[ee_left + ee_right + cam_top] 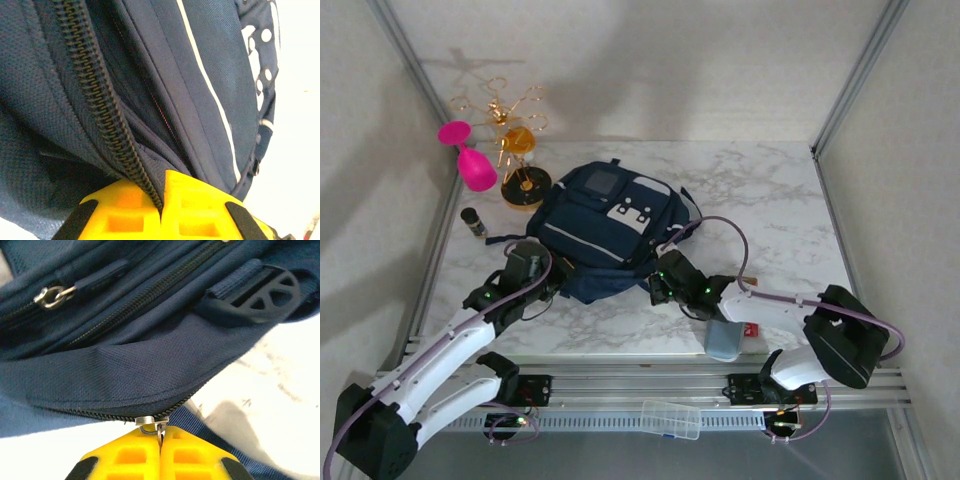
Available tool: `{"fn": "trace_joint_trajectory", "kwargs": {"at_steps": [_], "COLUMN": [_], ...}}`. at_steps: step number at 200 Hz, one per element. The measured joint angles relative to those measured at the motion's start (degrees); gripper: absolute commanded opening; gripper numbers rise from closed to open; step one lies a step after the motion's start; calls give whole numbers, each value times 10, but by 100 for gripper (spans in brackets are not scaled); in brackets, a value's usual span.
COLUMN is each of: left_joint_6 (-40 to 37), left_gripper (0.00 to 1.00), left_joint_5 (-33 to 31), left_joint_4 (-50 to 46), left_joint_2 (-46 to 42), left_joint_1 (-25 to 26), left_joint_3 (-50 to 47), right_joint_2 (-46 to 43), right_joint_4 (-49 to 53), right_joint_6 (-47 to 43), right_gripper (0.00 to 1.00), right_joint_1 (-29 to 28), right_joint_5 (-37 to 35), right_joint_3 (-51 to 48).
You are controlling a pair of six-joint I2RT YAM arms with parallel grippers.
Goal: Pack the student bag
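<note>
the student bag [605, 228] lies mid-counter [775, 215], its near edge between both hands: the left hand [161, 196] pinched shut on its zip track [102, 107], the right hand [161, 439] pinched shut on a metal zip pull [158, 429].

The bag [570, 215] is coloured navy, with thin white stripes [585, 243], a white patch [630, 212] and a grey panel [603, 183]. The table [770, 200] is marbled white and grey. The goblet [475, 168] is coloured magenta.
</note>
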State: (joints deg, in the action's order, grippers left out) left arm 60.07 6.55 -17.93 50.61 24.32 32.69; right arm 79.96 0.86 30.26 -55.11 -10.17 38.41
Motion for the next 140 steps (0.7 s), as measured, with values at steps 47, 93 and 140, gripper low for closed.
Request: {"fn": "trace_joint_trajectory", "kwargs": {"at_steps": [47, 93, 140], "left_joint_6": [-35, -60, -95], "left_gripper": [0, 0, 40], "left_joint_5": [22, 57, 68], "left_joint_4": [-15, -16, -8], "left_joint_2": [11, -9, -2], "left_joint_1": [-81, -141, -162], "left_joint_3": [3, -31, -32], "right_joint_2": [16, 69, 57], "right_joint_4": [-10, -16, 9], "right_joint_6": [21, -3, -6], "right_gripper": [0, 0, 30], "right_joint_1": [-10, 72, 48], "right_joint_5": [7, 39, 41], "right_joint_3": [6, 29, 31]}}
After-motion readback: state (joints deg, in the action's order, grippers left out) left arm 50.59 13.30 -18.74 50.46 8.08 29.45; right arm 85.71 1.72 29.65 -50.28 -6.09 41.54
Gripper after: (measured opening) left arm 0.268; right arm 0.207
